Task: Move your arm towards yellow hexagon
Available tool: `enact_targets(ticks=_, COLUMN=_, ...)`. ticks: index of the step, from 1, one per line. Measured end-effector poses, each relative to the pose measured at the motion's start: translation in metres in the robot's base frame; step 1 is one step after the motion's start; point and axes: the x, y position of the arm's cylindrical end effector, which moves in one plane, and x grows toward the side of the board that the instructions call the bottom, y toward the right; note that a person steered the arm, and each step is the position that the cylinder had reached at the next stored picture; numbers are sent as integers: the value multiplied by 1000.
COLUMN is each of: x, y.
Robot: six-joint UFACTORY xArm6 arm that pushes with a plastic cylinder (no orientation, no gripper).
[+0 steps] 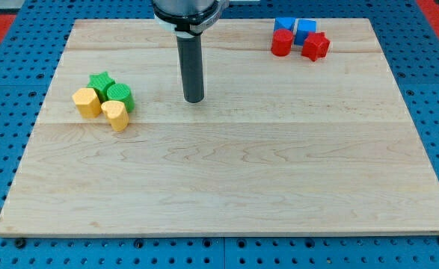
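The yellow hexagon (87,102) lies at the view's left on the wooden board (226,187). It touches a green star (100,83) above it, a green round block (120,96) to its right and a yellow heart-shaped block (116,115) at its lower right. My tip (194,99) rests on the board in the upper middle, well to the right of this cluster, roughly level with the hexagon. It touches no block.
At the view's top right sit two blue blocks (295,30), a red cylinder (281,43) and a red star (315,46), close together. Blue perforated surface (2,112) surrounds the board.
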Motion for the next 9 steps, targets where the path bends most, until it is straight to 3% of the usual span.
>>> enact_targets(ticks=7, x=4, y=52)
enact_targets(ticks=9, x=55, y=79)
